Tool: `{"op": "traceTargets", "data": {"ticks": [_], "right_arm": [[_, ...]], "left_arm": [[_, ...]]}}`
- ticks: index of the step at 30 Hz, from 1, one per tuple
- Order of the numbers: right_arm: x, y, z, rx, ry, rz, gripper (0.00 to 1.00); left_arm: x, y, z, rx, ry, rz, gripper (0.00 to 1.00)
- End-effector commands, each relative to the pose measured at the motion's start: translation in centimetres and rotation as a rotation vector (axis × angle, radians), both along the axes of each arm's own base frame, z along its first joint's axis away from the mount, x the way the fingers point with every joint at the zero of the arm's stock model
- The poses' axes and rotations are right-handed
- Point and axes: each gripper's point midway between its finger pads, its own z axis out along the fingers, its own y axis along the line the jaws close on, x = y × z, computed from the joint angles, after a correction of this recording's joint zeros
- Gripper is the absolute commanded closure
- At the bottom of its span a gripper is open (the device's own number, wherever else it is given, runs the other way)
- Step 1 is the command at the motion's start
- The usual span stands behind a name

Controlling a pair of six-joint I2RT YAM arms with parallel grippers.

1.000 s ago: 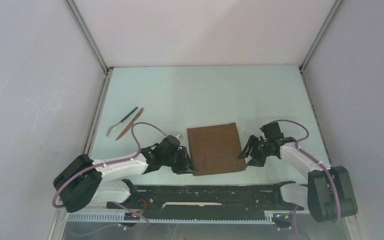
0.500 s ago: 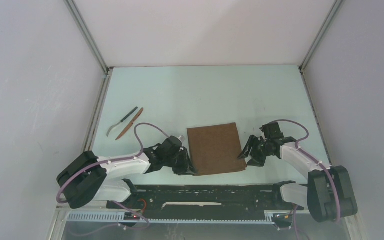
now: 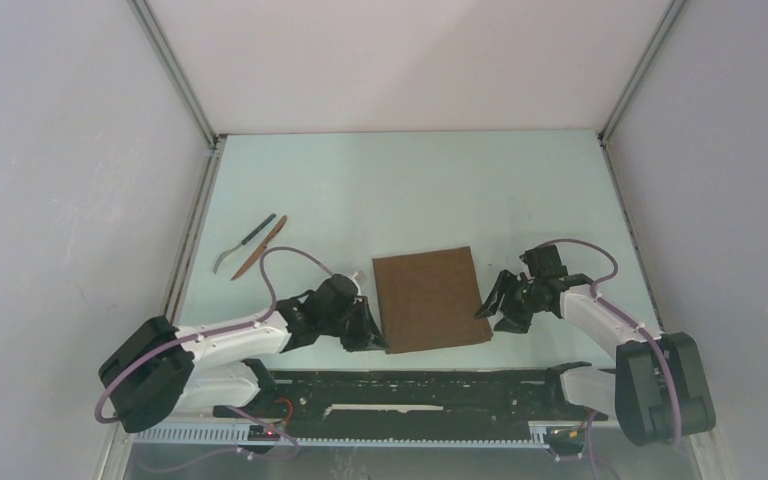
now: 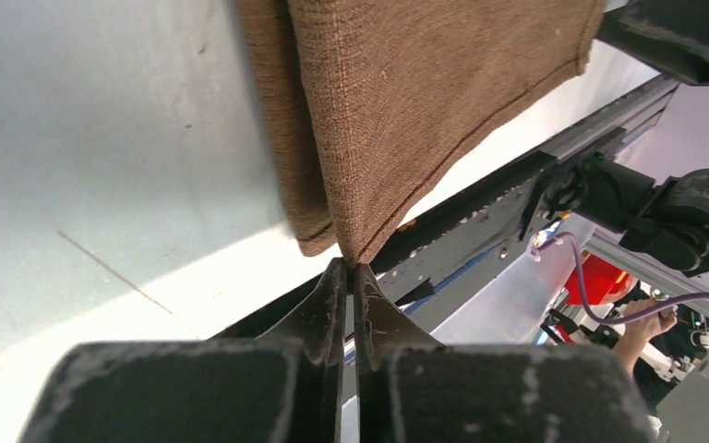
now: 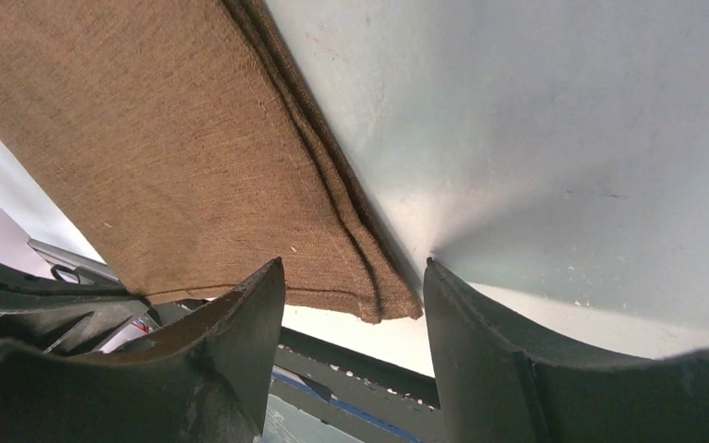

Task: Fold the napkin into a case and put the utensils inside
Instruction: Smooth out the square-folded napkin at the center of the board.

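Note:
The brown napkin (image 3: 428,298) lies folded in layers near the table's front. My left gripper (image 3: 374,340) is shut on its near left corner. In the left wrist view the fingertips of the left gripper (image 4: 351,266) pinch the top layer of the napkin (image 4: 406,92), lifted a little off the layer beneath. My right gripper (image 3: 490,312) stands open at the napkin's near right corner. In the right wrist view the right gripper (image 5: 351,269) has that corner of the napkin (image 5: 175,157) between its fingers, apart from both. The utensils, a fork (image 3: 245,243) and a reddish knife (image 3: 260,247), lie far left.
A black rail (image 3: 420,385) runs along the near edge between the arm bases. Grey walls close in the table (image 3: 410,190) on the left, right and back.
My left gripper has closed onto the napkin's near left corner, and the left arm has shifted slightly. The right arm has not moved.

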Motion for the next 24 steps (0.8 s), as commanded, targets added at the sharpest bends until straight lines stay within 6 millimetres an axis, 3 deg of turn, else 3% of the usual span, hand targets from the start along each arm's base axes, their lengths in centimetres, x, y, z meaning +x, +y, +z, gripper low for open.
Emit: {"op": "traceTargets", "data": {"ticks": [1, 6, 9, 11, 15, 17, 20, 24], "right_arm": [[1.0, -0.2, 0.7, -0.025, -0.064, 0.017, 0.35], [1.1, -0.3, 1.4, -0.046, -0.079, 0.026, 0.34], [1.2, -0.2, 1.8, -0.046, -0.092, 0.031, 0.34], [1.1, 0.0, 1.9, -0.042, -0.092, 0.040, 0.34], [1.1, 1.2, 2.9, -0.007, -0.119, 0.095, 0.32], [1.1, 2.2, 3.9, 0.018, -0.152, 0.136, 0.30], [1.3, 4.1, 5.5, 0.094, -0.220, 0.206, 0.21], [1.5, 6.3, 6.8, 0.210, -0.259, 0.284, 0.10]], "left_arm": [[-0.6, 0.5, -1.3, 0.028, 0.028, 0.004, 0.97], [-1.1, 0.4, -2.5, 0.036, 0.065, -0.004, 0.99], [-0.9, 0.4, -2.2, 0.037, 0.056, -0.006, 0.94], [-0.6, 0.7, -1.7, 0.058, 0.034, -0.006, 0.86], [0.2, 1.3, -0.2, 0.099, -0.034, -0.013, 0.59], [0.5, 1.6, 0.7, 0.112, -0.062, -0.018, 0.53], [1.5, 1.8, 2.0, 0.107, -0.100, -0.007, 0.53], [4.6, 1.2, 4.0, 0.026, -0.153, 0.051, 0.54]]}}
